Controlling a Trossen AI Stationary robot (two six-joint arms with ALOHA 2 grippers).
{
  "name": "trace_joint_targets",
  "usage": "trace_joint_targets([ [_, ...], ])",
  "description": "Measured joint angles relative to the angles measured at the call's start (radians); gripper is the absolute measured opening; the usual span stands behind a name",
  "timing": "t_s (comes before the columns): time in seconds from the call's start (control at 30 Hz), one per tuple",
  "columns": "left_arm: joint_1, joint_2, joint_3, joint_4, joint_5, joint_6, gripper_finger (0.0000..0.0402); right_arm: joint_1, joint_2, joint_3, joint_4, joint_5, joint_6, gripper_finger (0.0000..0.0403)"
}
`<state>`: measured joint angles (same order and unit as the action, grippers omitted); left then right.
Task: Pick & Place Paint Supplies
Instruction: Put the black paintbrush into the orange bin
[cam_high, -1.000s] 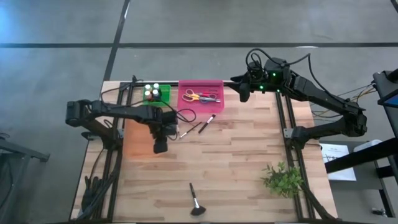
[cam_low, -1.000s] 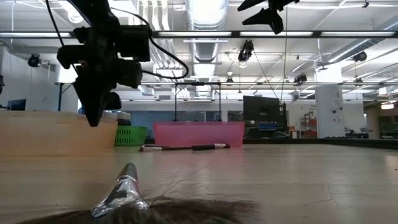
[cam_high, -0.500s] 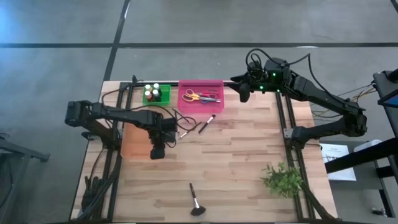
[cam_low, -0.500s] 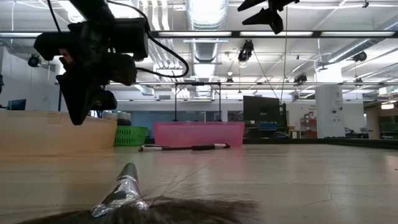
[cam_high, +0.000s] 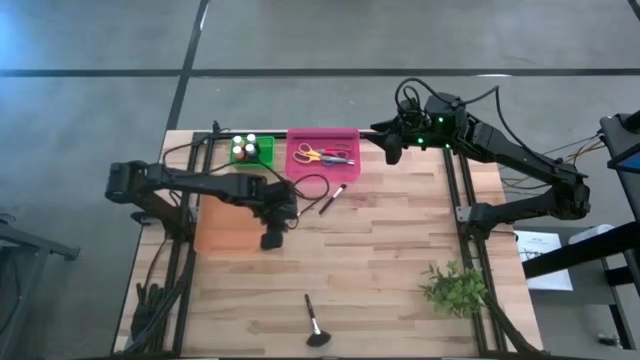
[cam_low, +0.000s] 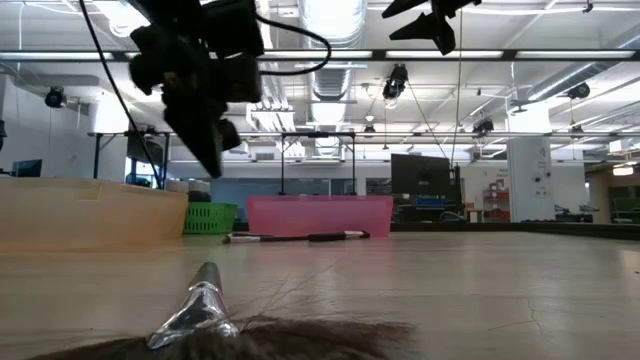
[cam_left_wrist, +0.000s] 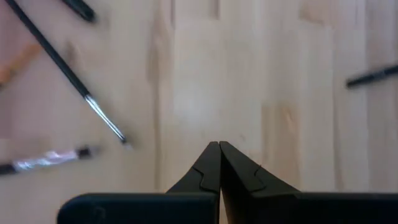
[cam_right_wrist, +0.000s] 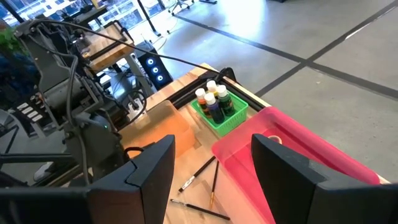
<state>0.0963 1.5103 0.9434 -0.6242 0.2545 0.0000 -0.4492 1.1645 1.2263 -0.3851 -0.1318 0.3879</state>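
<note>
My left gripper (cam_high: 272, 240) (cam_left_wrist: 219, 152) hovers shut above bare wood near the table's middle, touching nothing. Slim dark-handled brushes (cam_left_wrist: 69, 79) (cam_high: 334, 196) lie flat on the table just beyond it, toward the far side. A broad brush (cam_high: 314, 322) (cam_low: 205, 300) lies near the near edge. Paint bottles (cam_high: 245, 148) (cam_right_wrist: 212, 101) stand in a green basket (cam_right_wrist: 231, 114) at the far edge. Scissors (cam_high: 322, 155) lie in the pink tray (cam_high: 350, 135) (cam_low: 320, 214) next to it. My right gripper (cam_high: 392, 152) (cam_right_wrist: 211, 180) waits open, high over the far edge.
An orange tray (cam_high: 222, 228) (cam_right_wrist: 169, 122) sits on the table's left part, beside my left arm. A green plant sprig (cam_high: 455, 287) lies near the right near corner. Bare wood spreads across the table's middle and right. A black cable (cam_high: 308, 185) loops by the left wrist.
My left gripper has swung toward the table's right, away from the orange tray and toward the brushes, after a small drift to the left; in the low view it now stands a little higher. Its fingers have stayed shut. My right arm has kept still.
</note>
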Motion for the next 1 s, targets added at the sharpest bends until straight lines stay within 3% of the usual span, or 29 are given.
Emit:
trace_joint_targets([
  [0.17,0.024,0.038,0.058,0.023,-0.117,-0.087,0.0032,0.0,0.0,0.0,-0.002,0.0,-0.002,0.0207],
  [0.37,0.085,0.122,0.106,0.023,-0.062,-0.156,0.0117,0.0,0.0,0.0,-0.006,-0.001,-0.014,0.0207],
  [0.47,0.086,0.175,0.126,0.028,-0.051,-0.158,0.0136,0.0,0.0,0.0,-0.008,-0.002,-0.018,0.0207],
  [0.67,0.095,0.253,0.141,0.019,-0.094,-0.198,0.0116,0.0,-0.019,0.0,-0.023,-0.003,-0.022,0.0207],
  [1.0,0.094,0.266,0.129,-0.068,-0.128,-0.221,0.0075,-0.001,-0.048,0.0,-0.063,0.002,-0.022,0.0207],
])
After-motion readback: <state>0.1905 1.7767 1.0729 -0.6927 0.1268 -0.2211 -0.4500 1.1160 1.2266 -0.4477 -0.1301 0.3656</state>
